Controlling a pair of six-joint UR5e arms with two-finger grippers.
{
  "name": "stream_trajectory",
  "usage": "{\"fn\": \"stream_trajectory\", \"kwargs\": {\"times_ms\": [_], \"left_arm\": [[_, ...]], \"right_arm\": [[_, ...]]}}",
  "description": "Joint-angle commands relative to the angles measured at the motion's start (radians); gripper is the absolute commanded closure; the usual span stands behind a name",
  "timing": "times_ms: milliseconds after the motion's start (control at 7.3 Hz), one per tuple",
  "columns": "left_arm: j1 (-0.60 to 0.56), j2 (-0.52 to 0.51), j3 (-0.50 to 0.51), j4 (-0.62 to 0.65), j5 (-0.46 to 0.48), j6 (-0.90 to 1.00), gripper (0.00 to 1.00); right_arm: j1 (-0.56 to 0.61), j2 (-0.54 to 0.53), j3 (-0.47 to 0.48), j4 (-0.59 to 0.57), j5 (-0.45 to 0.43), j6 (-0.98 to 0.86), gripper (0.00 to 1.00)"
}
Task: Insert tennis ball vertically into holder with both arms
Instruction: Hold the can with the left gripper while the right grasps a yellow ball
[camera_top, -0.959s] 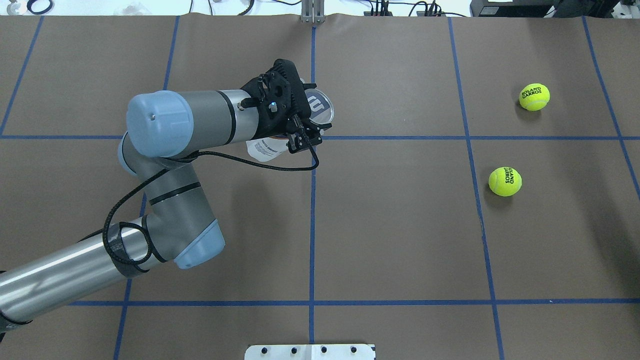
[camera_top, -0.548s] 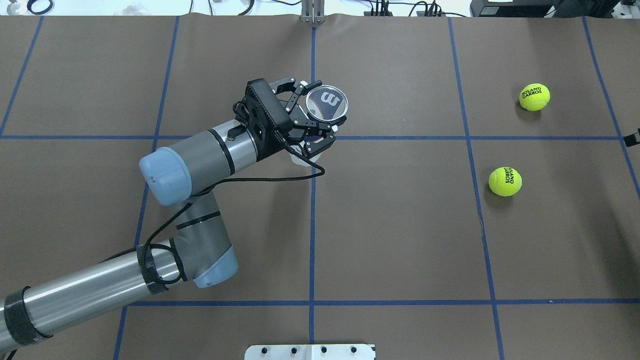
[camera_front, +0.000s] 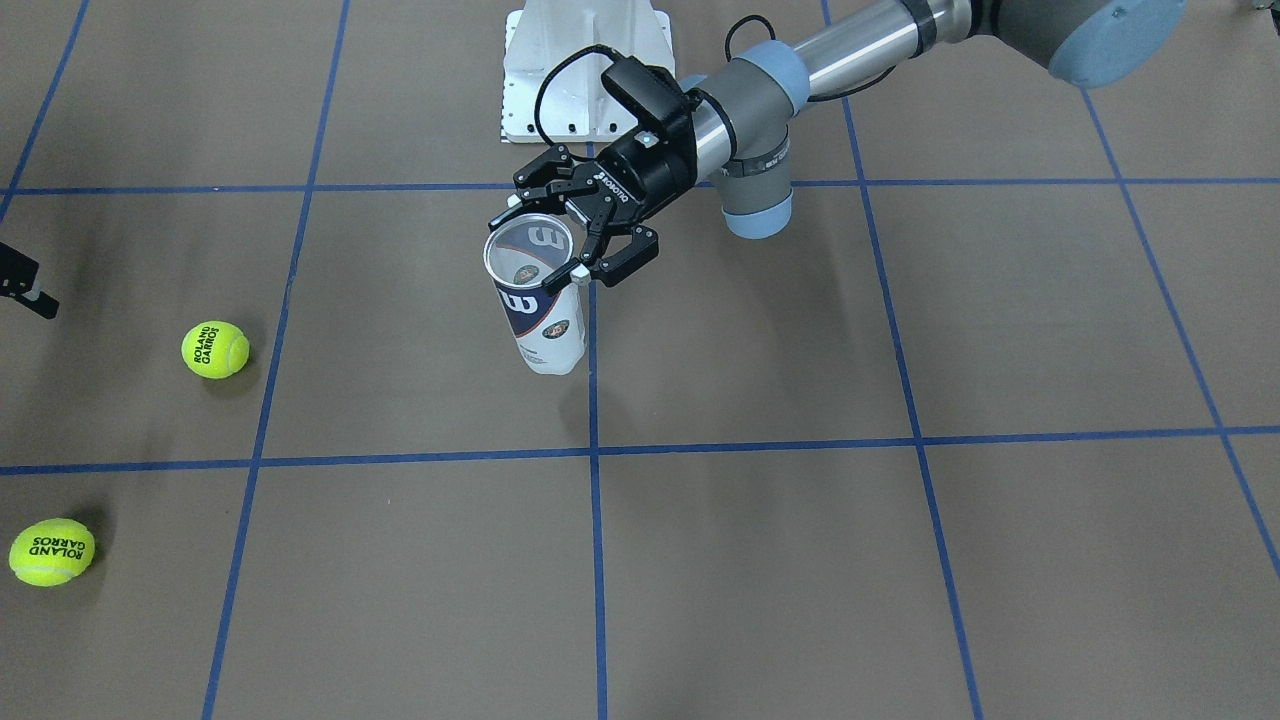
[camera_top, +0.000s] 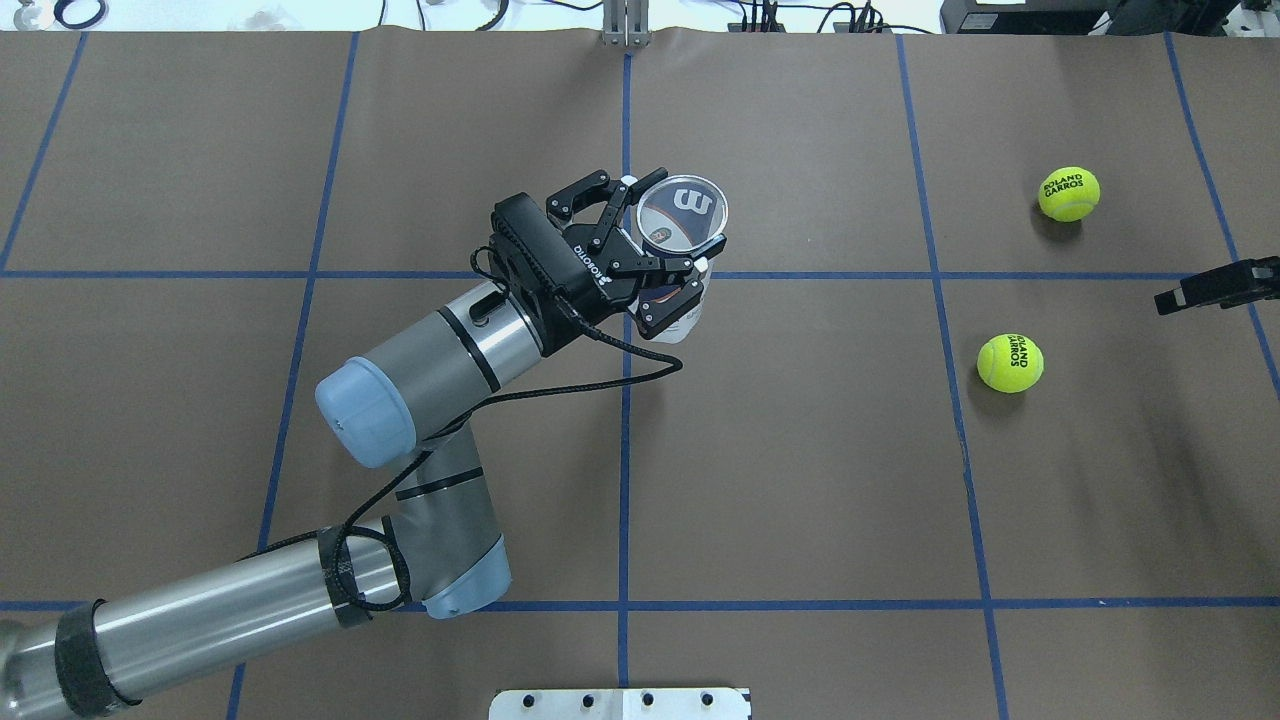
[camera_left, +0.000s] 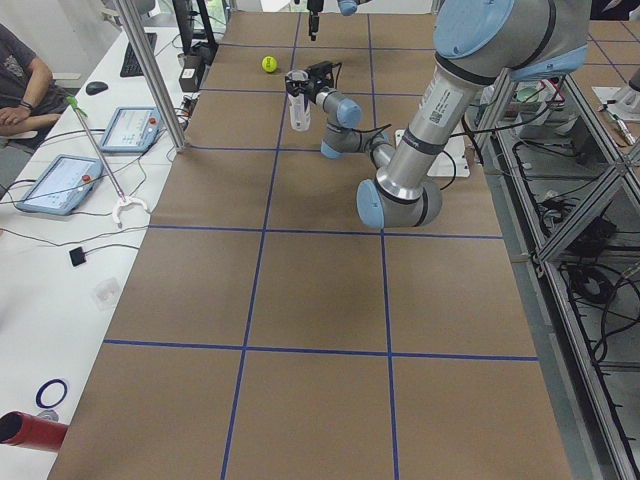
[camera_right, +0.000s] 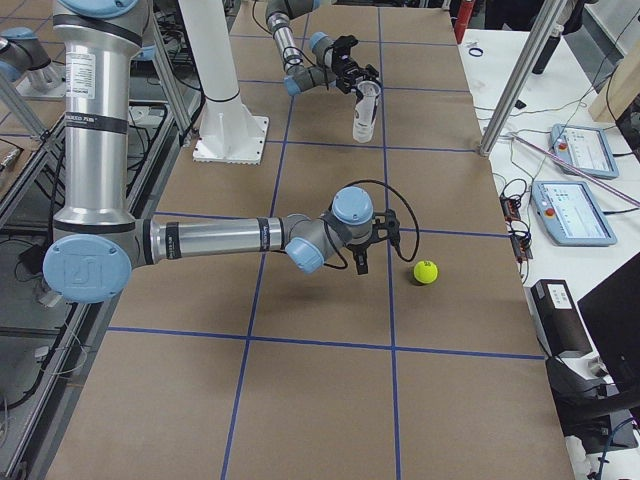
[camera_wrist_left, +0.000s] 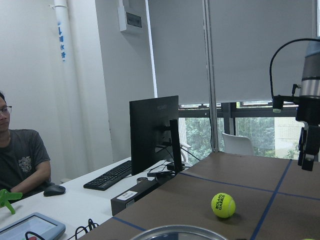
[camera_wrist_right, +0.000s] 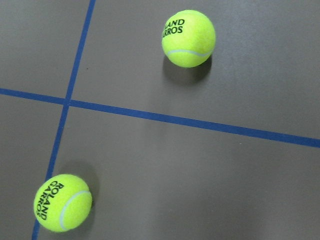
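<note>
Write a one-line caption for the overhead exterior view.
Left gripper holds the open tennis-ball can upright mid-table; two Roland Garros tennis balls lie to the right, near the right gripper.

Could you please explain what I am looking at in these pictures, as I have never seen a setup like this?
All the pictures show one moment, taken by six cameras: one above and behind the robot, one facing it across the table, one at each end of the table, and one on each wrist.

The machine is two silver-grey robot arms, each ending in a black two-finger gripper. The left gripper holds a clear plastic tennis-ball can with a navy-and-white label upright, with its open end up.

Two yellow-green tennis balls lie apart on the brown paper-covered table, on the robot's right. The right gripper is near them. It is open. Its wrist camera looks down on both balls.
</note>
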Motion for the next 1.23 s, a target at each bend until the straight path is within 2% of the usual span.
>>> {"fn": "stream_trajectory", "kwargs": {"times_ms": [0,274,685,959,1095], "left_arm": [[0.004,0.004,0.009,-0.027,0.007,-0.004,0.19],[0.004,0.004,0.022,-0.030,0.013,-0.006,0.19],[0.006,0.006,0.040,-0.085,0.015,-0.008,0.19],[0.006,0.006,0.045,-0.087,0.015,-0.008,0.19],[0.006,0.007,0.051,-0.085,0.015,-0.024,0.19]], "right_arm": [[-0.142,0.004,0.055,0.007,-0.124,0.086,0.00],[-0.259,0.005,0.103,0.000,-0.250,0.197,0.00],[-0.340,0.029,0.085,-0.014,-0.308,0.199,0.00],[-0.357,0.103,0.079,-0.162,-0.340,0.197,0.00],[-0.357,0.117,0.073,-0.181,-0.342,0.193,0.00]]}}
